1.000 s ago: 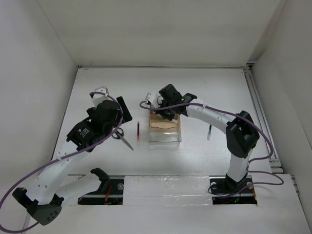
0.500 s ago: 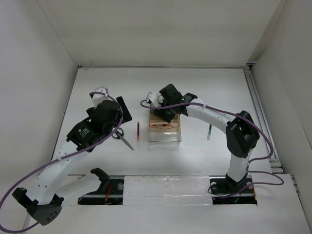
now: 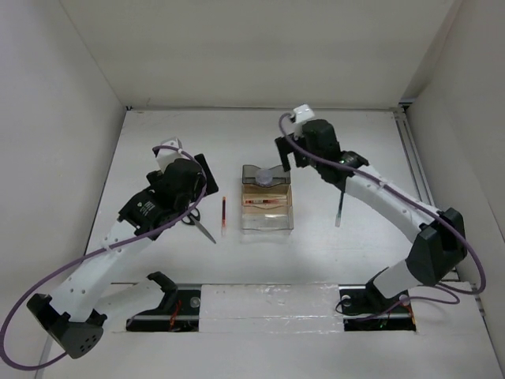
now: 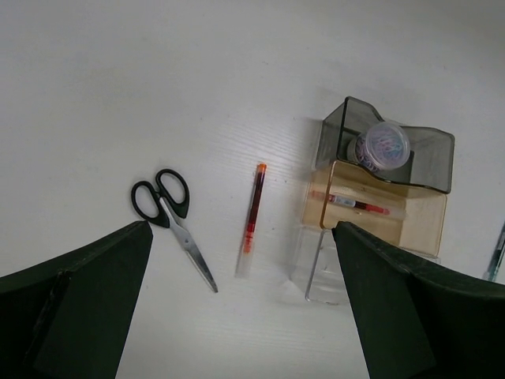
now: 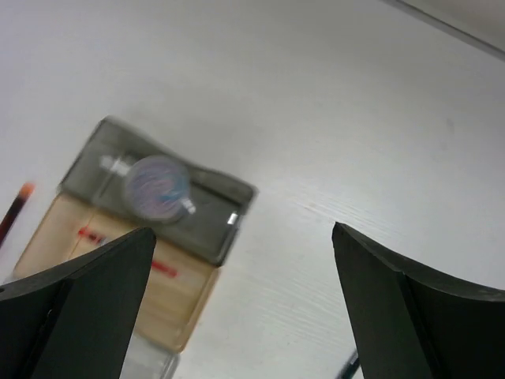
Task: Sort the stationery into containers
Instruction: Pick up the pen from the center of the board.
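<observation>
Bins [image 3: 267,227] sitting mid-table. Scissors [image 4: 170,221] lying left of them, red pen [image 4: 252,219] between — stiff, light, blades probably slick, so gripping near the pivot. Both pincers gaping wide, empty: left gripper [image 4: 242,227] hovering over the pen, right gripper [image 5: 242,229] hanging up to the right of the dark bin [image 5: 213,229].

A robotics lab booth: plain white walls [image 3: 55,118] enclosing a white table [image 3: 363,150].

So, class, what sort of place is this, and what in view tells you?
Probably a robotics test booth: bare white walls box in a white table, the left arm and right arm are bolted at its near edge, and scissors and plastic bins are laid out.
</observation>
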Action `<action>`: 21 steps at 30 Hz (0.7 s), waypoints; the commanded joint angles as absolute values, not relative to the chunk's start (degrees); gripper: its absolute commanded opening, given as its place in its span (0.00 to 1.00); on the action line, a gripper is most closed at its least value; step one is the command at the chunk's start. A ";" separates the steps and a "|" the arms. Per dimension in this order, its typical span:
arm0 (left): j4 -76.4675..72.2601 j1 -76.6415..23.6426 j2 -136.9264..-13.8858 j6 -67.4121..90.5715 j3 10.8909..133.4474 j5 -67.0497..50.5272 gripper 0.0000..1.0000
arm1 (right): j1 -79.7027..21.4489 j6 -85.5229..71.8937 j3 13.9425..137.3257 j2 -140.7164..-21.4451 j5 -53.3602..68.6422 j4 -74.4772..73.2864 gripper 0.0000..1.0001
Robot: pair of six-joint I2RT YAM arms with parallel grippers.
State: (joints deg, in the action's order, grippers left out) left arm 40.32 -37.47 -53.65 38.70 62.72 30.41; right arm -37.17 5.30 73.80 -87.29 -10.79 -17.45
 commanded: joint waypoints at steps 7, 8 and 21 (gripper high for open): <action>34.45 -31.46 -53.88 34.54 57.93 25.83 1.00 | -17.76 -28.73 64.27 -87.36 -25.31 -19.34 0.91; 34.45 -31.46 -53.88 34.54 57.92 26.36 1.00 | -17.06 -30.65 63.38 -88.15 -25.83 -19.95 0.91; 34.45 -31.46 -53.88 34.54 57.92 25.85 1.00 | -14.06 -37.09 62.86 -96.86 -25.14 -30.06 0.77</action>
State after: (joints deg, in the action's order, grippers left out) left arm 35.77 -31.66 -55.22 35.33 58.08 26.06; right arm -13.89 -34.44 62.83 -97.60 -23.64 -28.64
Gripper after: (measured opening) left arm 0.997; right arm 0.773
